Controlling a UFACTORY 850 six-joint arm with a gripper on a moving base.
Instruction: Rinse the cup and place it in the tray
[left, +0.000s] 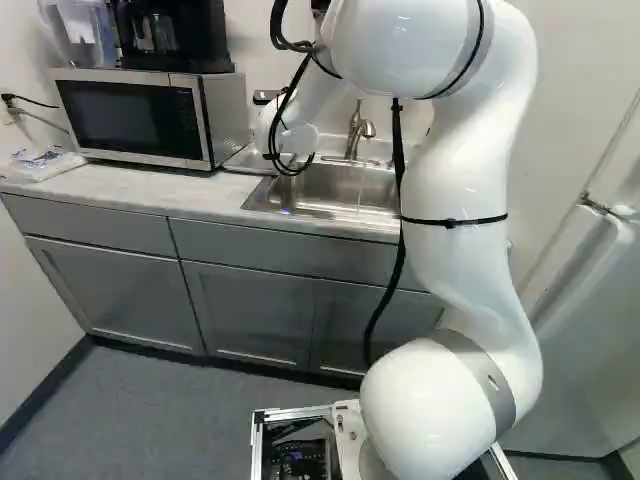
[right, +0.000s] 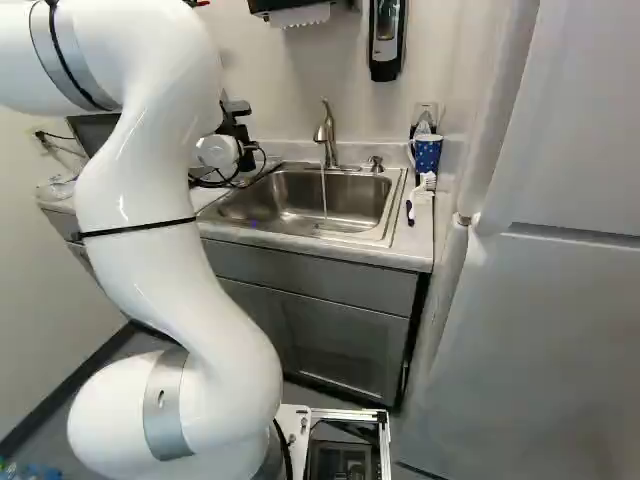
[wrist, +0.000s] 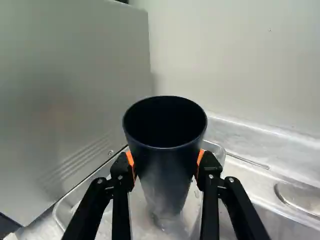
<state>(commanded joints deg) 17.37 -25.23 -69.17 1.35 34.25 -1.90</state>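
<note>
Biggest thing first: the white arm (left: 455, 190) fills the right half of the left base view, with the tabletop (left: 150, 192) running across behind it and the microwave (left: 150, 115) up in the upper left. The sink (right: 300, 200) is around the upper middle of the right base view. In the wrist view, the metal tray (wrist: 215, 145) sits under and ahead of the gripper (wrist: 166, 165), which is pinching the cup from 2 sides. The faucet (right: 327, 130) is upper middle in the right base view, and it's running.

The cup (wrist: 166, 155) is dark, tall and upright, right over the tray. Can't tell if its foot touches down. My guess is it's light and pretty stiff, plastic or thin metal, so not very fragile. It tapers toward the foot though, and if it's wet it'll be slick, so too soft a squeeze could let it slide or tip.

The 2 orange pads (wrist: 131, 161) are on opposite walls just below the rim. Decent hold imo, keeps the mouth free, but lots of cup hangs below, so it could swing if the foot catches the tray's edge. I'd lower it straight, then let go evenly.
</note>
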